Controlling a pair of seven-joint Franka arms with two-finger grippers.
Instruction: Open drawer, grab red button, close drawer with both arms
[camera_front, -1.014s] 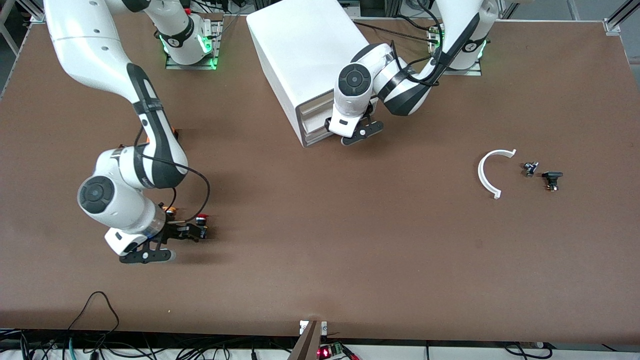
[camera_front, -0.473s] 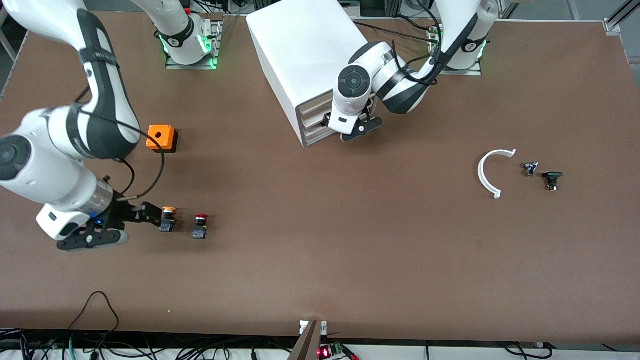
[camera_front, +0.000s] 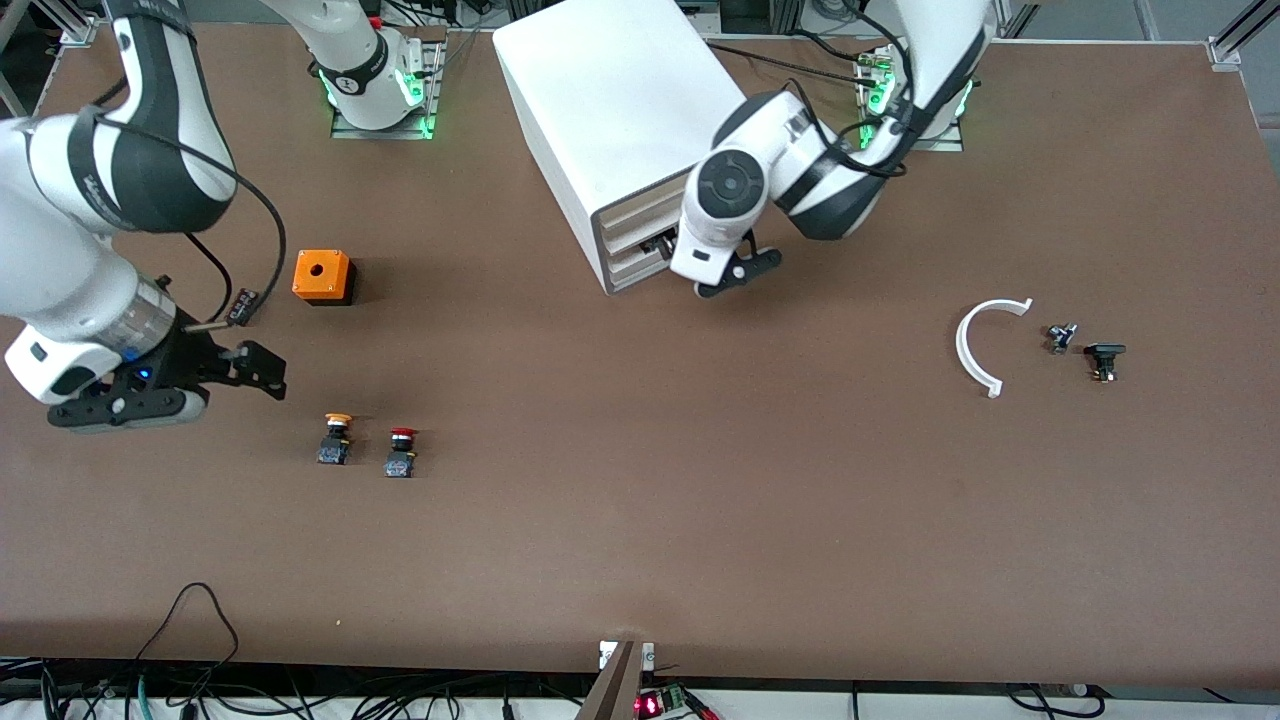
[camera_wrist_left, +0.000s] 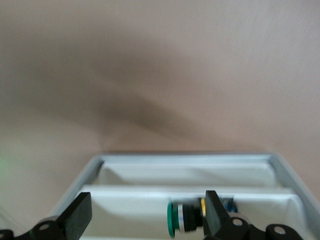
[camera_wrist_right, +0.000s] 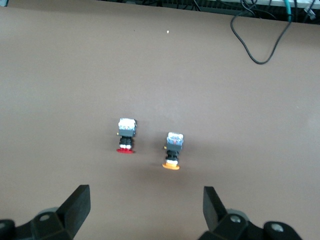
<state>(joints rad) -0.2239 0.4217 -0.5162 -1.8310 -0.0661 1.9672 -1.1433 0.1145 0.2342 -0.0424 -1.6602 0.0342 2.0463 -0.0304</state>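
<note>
The white cabinet (camera_front: 600, 100) stands at the back of the table, its cream drawer fronts facing the camera. My left gripper (camera_front: 672, 245) is open at the middle drawer (camera_front: 632, 240). In the left wrist view this gripper (camera_wrist_left: 145, 217) is open over a white tray (camera_wrist_left: 150, 192). A green-capped switch (camera_wrist_left: 182, 217) lies in the tray beside one fingertip (camera_wrist_left: 212, 212). The red-capped button (camera_front: 402, 452) stands on the table beside a yellow-orange-capped switch (camera_front: 335, 440). My right gripper (camera_front: 255, 368) is open and empty, apart from both. The right wrist view shows the red-capped button (camera_wrist_right: 126, 135), the yellow-orange one (camera_wrist_right: 172, 150) and this gripper (camera_wrist_right: 146, 210).
An orange cube with a round hole (camera_front: 322, 277) sits farther from the camera than the two switches. A white curved strip (camera_front: 980, 350) and two small dark parts (camera_front: 1060, 337) (camera_front: 1104, 360) lie toward the left arm's end of the table.
My right gripper has moved up from the red-capped button, which still stands on the table beside the yellow-orange switch, and drawn away toward its end of the table. My left gripper stayed at the drawer fronts.
</note>
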